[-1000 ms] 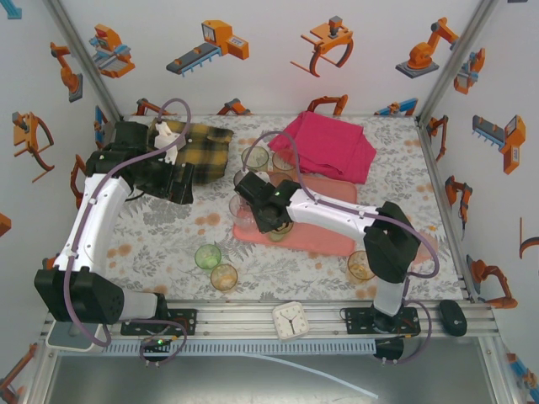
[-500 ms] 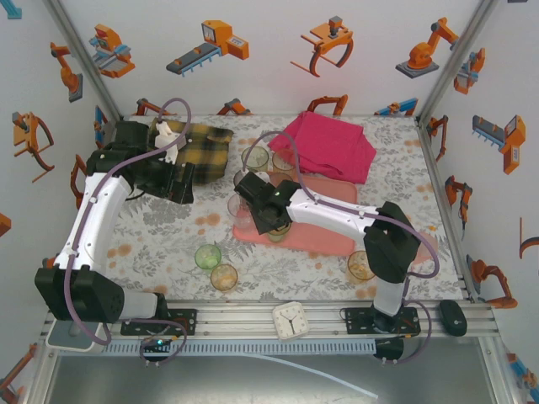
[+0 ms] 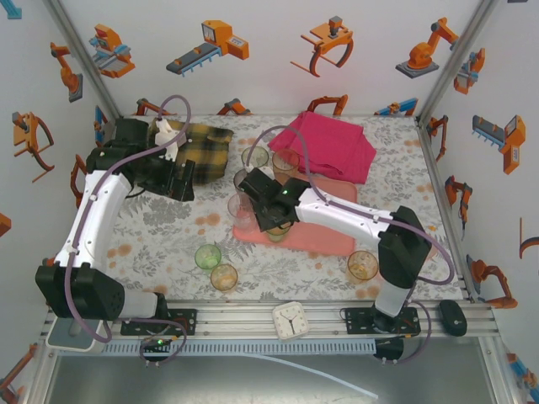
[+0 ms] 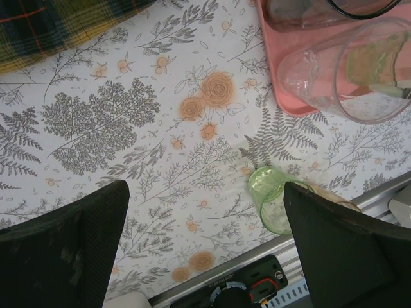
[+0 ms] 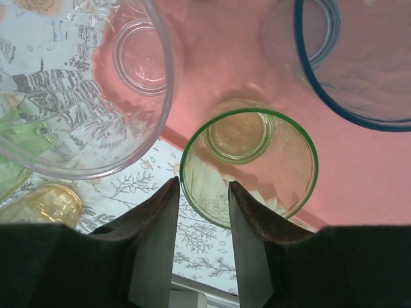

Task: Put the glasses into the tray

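The salmon-pink tray (image 3: pixel 330 241) lies mid-table. A green-rimmed glass (image 5: pixel 249 168) stands upright near the tray's (image 5: pixel 212 77) front edge. My right gripper (image 5: pixel 202 183) is open, its fingers astride that glass's near rim with a gap on both sides. A clear glass (image 5: pixel 83 90) stands at the tray's corner and a blue-rimmed glass (image 5: pixel 359 64) further in. My left gripper (image 4: pixel 205 212) hangs wide open over bare tablecloth, holding nothing, with a green glass (image 4: pixel 273 199) beside its right finger. In the top view, my right gripper (image 3: pixel 278 225) is over the tray's left end and my left gripper (image 3: pixel 179 180) is by the plaid cloth.
On the tablecloth stand a green glass (image 3: pixel 208 256), an amber one (image 3: pixel 224 276), another amber one (image 3: pixel 362 265), and two glasses (image 3: pixel 255 157) near the magenta cloth (image 3: pixel 333 145). A plaid cloth (image 3: pixel 206 147) lies back left. A white clock (image 3: pixel 291 320) sits on the front rail.
My right gripper has opened off the green-rimmed glass, which now stands free on the tray, and that arm's elbow has swung right. The left arm has barely moved.
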You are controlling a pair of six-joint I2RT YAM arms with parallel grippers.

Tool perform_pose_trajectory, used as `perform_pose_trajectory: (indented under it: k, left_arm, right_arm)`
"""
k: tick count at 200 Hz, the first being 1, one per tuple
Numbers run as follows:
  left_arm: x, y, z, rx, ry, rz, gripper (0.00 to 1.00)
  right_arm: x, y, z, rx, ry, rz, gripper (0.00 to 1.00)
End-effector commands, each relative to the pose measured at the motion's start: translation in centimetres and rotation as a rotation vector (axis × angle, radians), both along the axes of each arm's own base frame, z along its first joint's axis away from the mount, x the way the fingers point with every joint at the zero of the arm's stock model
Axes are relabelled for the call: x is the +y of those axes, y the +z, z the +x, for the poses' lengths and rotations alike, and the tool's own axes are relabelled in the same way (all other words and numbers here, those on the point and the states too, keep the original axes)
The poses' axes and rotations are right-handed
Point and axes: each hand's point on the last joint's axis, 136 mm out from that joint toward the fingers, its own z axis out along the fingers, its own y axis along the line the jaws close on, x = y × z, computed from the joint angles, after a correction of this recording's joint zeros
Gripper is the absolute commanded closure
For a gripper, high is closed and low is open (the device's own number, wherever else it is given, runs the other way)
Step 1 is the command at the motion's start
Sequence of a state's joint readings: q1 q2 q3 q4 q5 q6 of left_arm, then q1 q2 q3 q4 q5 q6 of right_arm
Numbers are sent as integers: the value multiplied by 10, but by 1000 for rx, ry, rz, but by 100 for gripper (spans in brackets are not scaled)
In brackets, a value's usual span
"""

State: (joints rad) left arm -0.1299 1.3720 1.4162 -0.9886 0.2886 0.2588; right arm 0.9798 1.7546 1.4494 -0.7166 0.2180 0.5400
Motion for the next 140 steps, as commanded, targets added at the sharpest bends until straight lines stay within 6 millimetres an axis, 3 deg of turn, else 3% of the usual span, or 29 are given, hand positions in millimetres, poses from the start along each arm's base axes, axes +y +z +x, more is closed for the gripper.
perform_pose_trajectory:
  k: [1, 30, 62, 104, 140]
  left_arm:
    - [-2, 10, 2, -3, 4, -23, 2]
    - [-2, 12, 0, -10, 0, -25, 2]
    - [-2, 14, -3, -21, -10, -20, 2]
    - [-4, 11, -4, -18, -32, -16, 2]
    - [-9, 6, -5, -11, -59, -4, 3]
  right_arm:
    - [-10, 23, -4, -46, 2, 1, 62]
    - [-35, 62, -4, -116, -47, -14, 61]
    - [-98, 85, -19, -129, -182, -49, 59]
    - [-182, 57, -58, -33, -406, -27, 56]
    - [-212, 26, -83, 48, -501, 2, 54]
